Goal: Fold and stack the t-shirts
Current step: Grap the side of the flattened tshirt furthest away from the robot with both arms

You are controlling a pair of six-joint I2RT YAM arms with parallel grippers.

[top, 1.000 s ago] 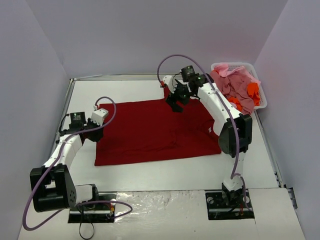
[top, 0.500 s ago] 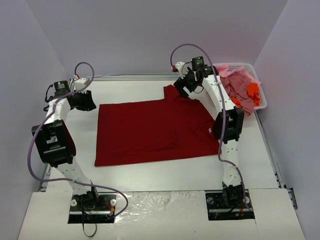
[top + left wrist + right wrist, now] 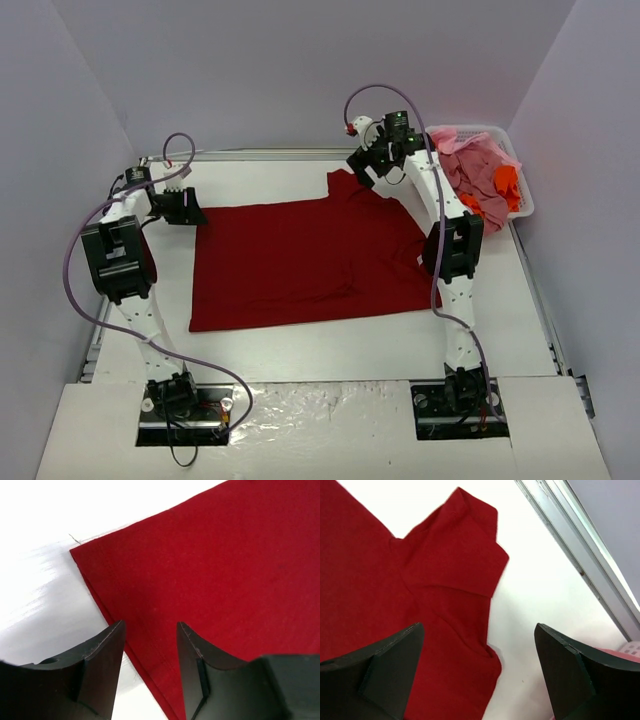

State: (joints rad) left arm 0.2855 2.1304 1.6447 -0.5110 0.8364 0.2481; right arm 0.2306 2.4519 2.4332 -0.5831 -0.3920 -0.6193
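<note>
From the top, the red t-shirt lies spread flat on the white surface, one sleeve poking out along its far edge. The left gripper sits low at the t-shirt's far-left corner. The right gripper hangs just beyond the sleeve. To the right of the t-shirt, apart from it, a white basket holds a heap of pink and orange clothes. This view is too small to tell how either gripper's jaws stand.

In the left wrist view, the left gripper is released, its dark fingers a little apart with nothing pinched. The t-shirt's side edge runs under the gap, and its corner lies just ahead.

In the right wrist view, the right gripper is spread wide and holds nothing. The rumpled sleeve lies ahead of the fingers, on bare surface. A metal rail runs past the t-shirt's right side.
</note>
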